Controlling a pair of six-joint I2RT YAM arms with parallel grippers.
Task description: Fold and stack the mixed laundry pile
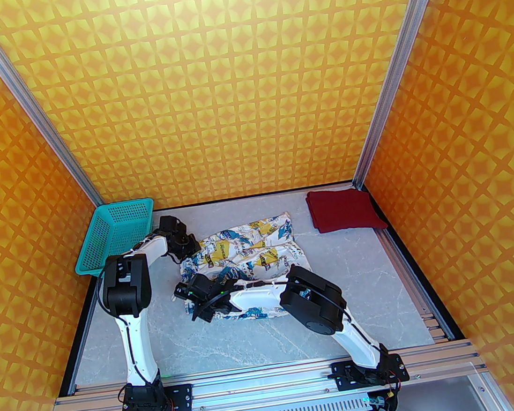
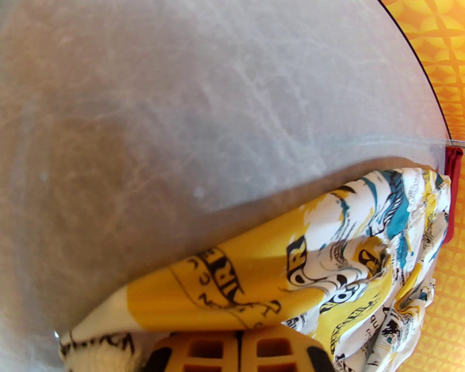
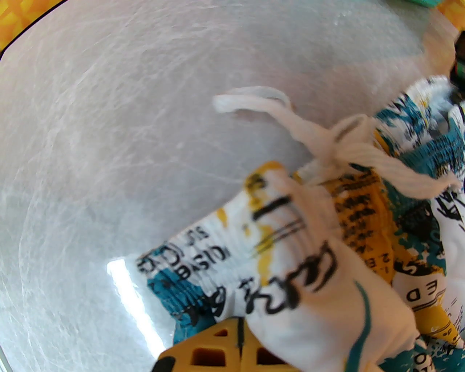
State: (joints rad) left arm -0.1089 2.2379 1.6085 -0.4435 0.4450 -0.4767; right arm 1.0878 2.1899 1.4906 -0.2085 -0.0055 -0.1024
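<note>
in the middle of the table [image 1: 210,343] the white printed garment [image 1: 249,248] lies rumpled. my left jaws are pinched tight on its far left edge, and my right jaws are pinched tight on its near left corner. the dark red t-shirt [image 1: 340,210] sits folded in the far right corner.

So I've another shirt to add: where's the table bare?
Bare table: the near strip between its front edge and the printed white garment, and the right side nearer than the dark red T-shirt. Crowded: left-centre, where left gripper and right gripper clamp that garment by the teal basket.
</note>
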